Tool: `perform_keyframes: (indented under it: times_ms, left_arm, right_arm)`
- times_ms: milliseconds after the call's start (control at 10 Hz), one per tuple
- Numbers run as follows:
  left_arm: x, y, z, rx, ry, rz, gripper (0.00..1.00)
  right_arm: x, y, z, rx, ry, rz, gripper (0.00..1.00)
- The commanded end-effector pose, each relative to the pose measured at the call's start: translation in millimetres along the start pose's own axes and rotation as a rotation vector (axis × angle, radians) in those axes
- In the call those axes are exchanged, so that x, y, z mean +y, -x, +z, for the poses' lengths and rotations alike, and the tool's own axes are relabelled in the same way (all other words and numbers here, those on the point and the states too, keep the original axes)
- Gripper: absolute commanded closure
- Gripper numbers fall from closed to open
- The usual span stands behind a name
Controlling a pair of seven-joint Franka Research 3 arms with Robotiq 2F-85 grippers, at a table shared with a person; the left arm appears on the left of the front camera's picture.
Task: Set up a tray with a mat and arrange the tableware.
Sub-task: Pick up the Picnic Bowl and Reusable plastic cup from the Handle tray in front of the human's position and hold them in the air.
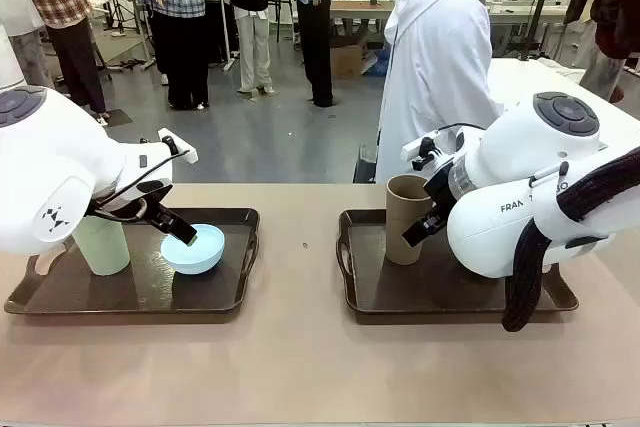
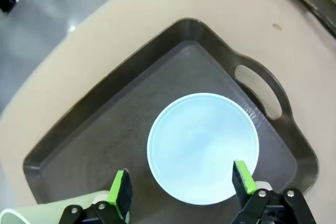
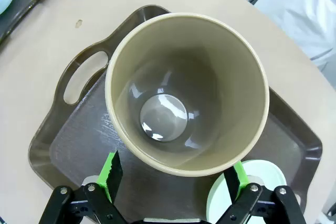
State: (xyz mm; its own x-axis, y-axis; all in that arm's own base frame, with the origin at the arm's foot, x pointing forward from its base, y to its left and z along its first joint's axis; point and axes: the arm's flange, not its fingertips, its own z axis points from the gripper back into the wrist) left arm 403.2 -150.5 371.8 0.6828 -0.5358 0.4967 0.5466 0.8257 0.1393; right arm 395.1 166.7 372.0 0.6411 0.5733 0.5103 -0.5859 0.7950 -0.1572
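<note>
- My left end effector (image 2: pixel 181 182) is released, its green pads spread wide above the light blue bowl (image 2: pixel 202 148). One pad overlaps the bowl's rim at about 4 o'clock and the other stands off it at about 8 o'clock. I cannot tell whether either pad touches it.
- The bowl sits upright and empty on the left tray (image 2: pixel 105 103), toward the handle end that lies at 3 o'clock in the front view.
- The pale green cup (image 1: pixel 102 245) stands upright on the same tray, at 9 o'clock from the bowl in the front view and near it, but apart.
- My right end effector (image 3: pixel 176 174) is also released, its pads on either side of the brown cup (image 3: pixel 184 103), at about 5 and 7 o'clock of its rim in the wrist view. I cannot judge contact there.
- The brown cup stands upright on the right tray (image 3: pixel 79 140), mouth up and empty, near the tray's 10 o'clock corner in the front view.
- The pale green bowl (image 3: pixel 262 174) rests on that tray at 5 o'clock from the brown cup in the wrist view, partly hidden behind one finger.
- Both trays lie side by side on the counter (image 1: pixel 300 357), well apart.
- A person (image 1: pixel 435 67) in white stands at the far side, at 12 o'clock from the right tray.
</note>
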Motion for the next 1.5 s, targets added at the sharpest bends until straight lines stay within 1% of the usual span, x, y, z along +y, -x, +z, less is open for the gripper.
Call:
perform_keyframes:
  times_ms: [0, 1300, 1400]
  left_arm:
    - [0, 0, 0, 0.0, 0.0, 0.0, 0.0]
    - [0, 0, 0, 0.0, 0.0, -0.001, 0.0]
    - [-8, -1, 10, 0.024, 0.021, -0.009, 0.0]
  right_arm:
    - [0, 0, 0, 0.0, 0.0, 0.0, 0.0]
    - [0, 0, 0, 0.0, 0.0, 0.0, 0.0]
    - [5, 8, 14, 0.026, 0.042, -0.005, 0.0]
